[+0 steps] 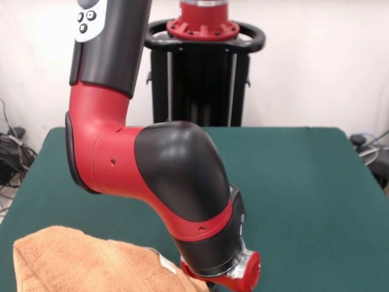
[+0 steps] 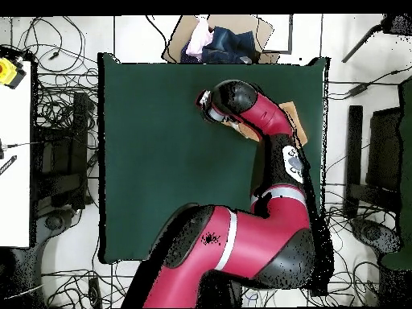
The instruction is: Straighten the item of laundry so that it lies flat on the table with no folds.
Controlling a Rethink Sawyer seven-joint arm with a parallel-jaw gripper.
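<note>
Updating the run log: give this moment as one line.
orange-tan terry towel: bunched, folded | dark green felt table | hand: over towel, state unseen

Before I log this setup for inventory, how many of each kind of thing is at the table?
Towel: 1
Table: 1
Robot arm: 1
Total: 3

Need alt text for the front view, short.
A red and black robot arm reaches down over a dark green table, its wrist at the edge of a rumpled orange-tan towel in the near left corner. The arm's end runs out of the picture at the bottom. A small white tag shows on the towel.
</note>
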